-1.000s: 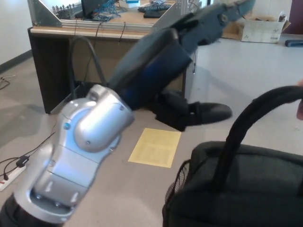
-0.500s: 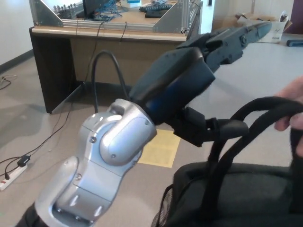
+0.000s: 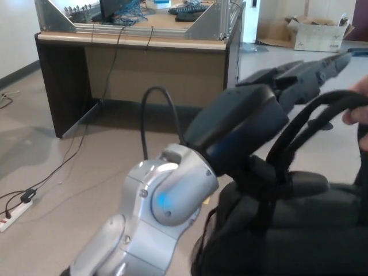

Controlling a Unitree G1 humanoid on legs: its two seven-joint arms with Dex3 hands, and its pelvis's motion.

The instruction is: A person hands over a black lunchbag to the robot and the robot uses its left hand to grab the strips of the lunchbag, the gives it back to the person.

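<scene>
While a person's hand (image 3: 357,109) held the straps (image 3: 299,129) up at right, the left hand (image 3: 287,181) reached for them.
Bag (image 3: 322,230) sat lower right, straps passing between the left hand's thumb and fingers; thumb and fingers (image 3: 310,183) poked past the straps, but whether they gripped couldn't be told. Left arm (image 3: 172,201) crossed the middle, desk (image 3: 132,63) behind. Right hand out of view.

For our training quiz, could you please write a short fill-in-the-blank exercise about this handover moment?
1. The robot's left hand reaches among the ____ of the lunchbag.
2. The colour of the lunchbag is ____.
3. At the right edge, a person's hand holds the straps from ____.
4. Behind the arm stands a wooden ____.

Missing words: straps; black; above; desk
</scene>
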